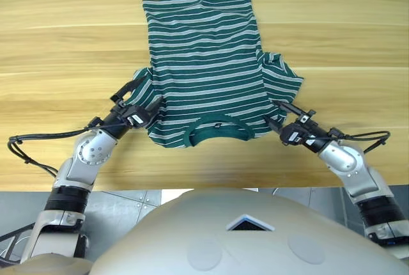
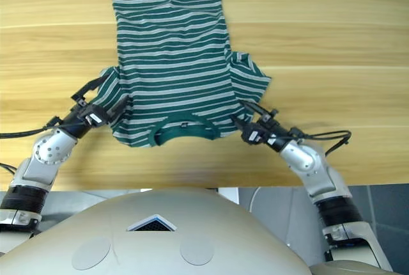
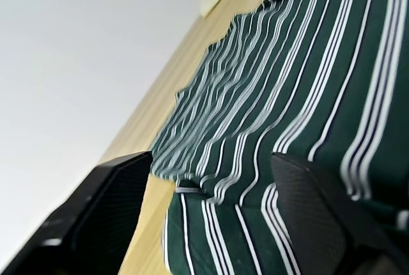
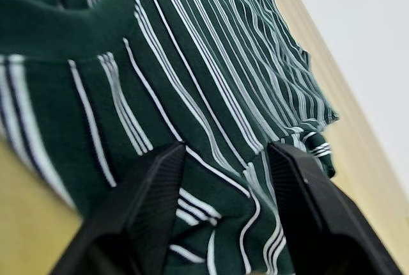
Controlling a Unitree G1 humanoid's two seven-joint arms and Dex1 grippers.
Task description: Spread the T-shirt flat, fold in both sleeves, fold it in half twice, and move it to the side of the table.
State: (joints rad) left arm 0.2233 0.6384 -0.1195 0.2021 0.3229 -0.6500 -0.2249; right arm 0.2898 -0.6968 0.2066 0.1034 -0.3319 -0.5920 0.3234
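A dark green T-shirt with white stripes lies on the wooden table, its collar toward me and its hem at the far side. Both sleeves are rumpled, the left sleeve partly tucked and the right sleeve bunched outward. My left gripper sits at the shirt's left shoulder, open, with striped fabric lying between its fingers. At the right shoulder my right gripper is also open, its fingers straddling the cloth.
The table's front edge runs just below the collar, close to both wrists. Bare wood stretches to the left and right of the shirt and beyond its hem.
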